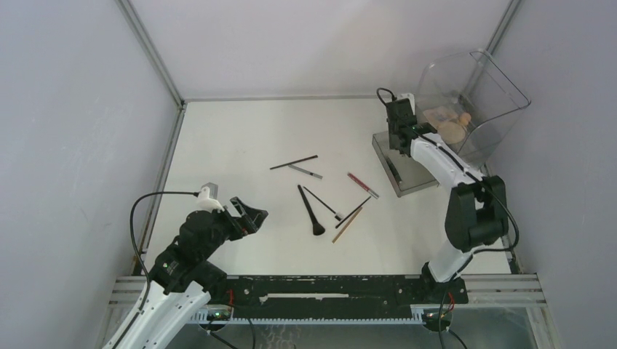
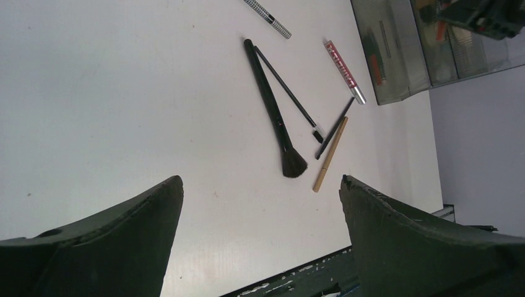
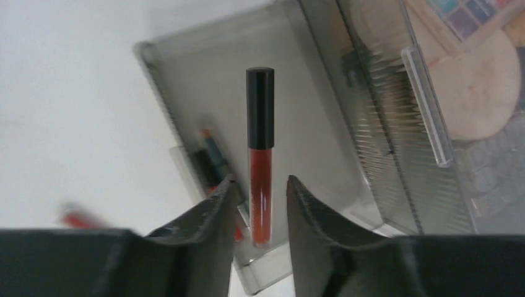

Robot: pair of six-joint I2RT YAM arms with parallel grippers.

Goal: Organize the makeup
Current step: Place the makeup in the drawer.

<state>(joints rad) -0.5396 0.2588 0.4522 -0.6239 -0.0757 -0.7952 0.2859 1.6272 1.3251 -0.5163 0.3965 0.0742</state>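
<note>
Seven makeup sticks [image 1: 308,209] lie loose, left fingers [image 2: 124,235] spread, one red lip tube [image 3: 260,185] between right fingers [image 3: 204,235], grip unclear.

A red blur [image 3: 77,218] lies unreadable on the desk [image 3: 74,93]; a palette [image 3: 473,12] is cropped at the top edge; whether the right claw [image 3: 260,180] grips the lip tube [image 3: 260,105] cannot be told.

Lab robot cell, grey panel walls [image 1: 65,109], aluminium rail [image 1: 327,287]
</note>
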